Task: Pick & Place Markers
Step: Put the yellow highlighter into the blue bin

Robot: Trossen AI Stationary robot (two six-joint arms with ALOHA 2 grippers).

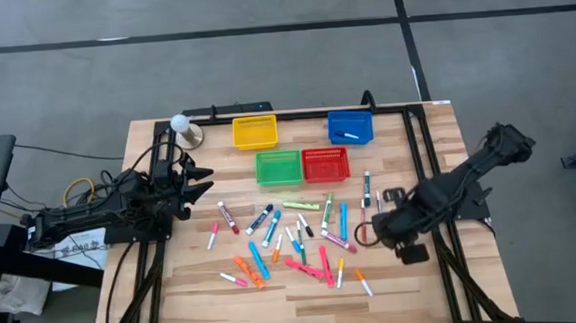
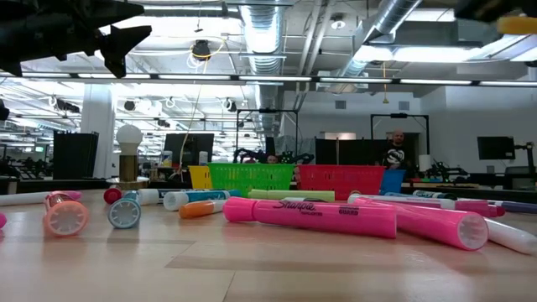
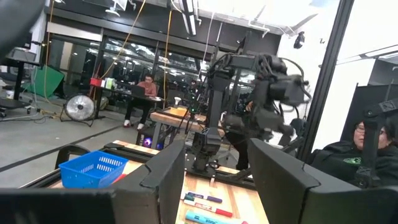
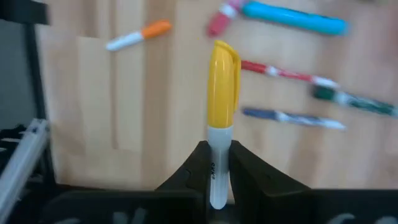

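Four baskets (image 1: pixel 301 165) stood toward the desk's (image 1: pixel 416 284) far edge, two behind and two in front, with a marker (image 1: pixel 346 136) lying in the rear right one. The markers (image 1: pixel 293 241) lay scattered across the middle, before the baskets. A lamp (image 1: pixel 180 124) stood at the far left corner.

Open-plan workshop under exposed ductwork

Silver ducts (image 2: pixel 256 33) and strip lights cross the ceiling above a grey floor (image 1: pixel 262 63) marked with dark lines; a floor fan (image 3: pixel 79 108) stands near a person seated at a desk (image 3: pixel 144 93), another person (image 2: pixel 393 151) stands beyond the table's far edge, and dark monitors (image 2: pixel 493 148) line the room.
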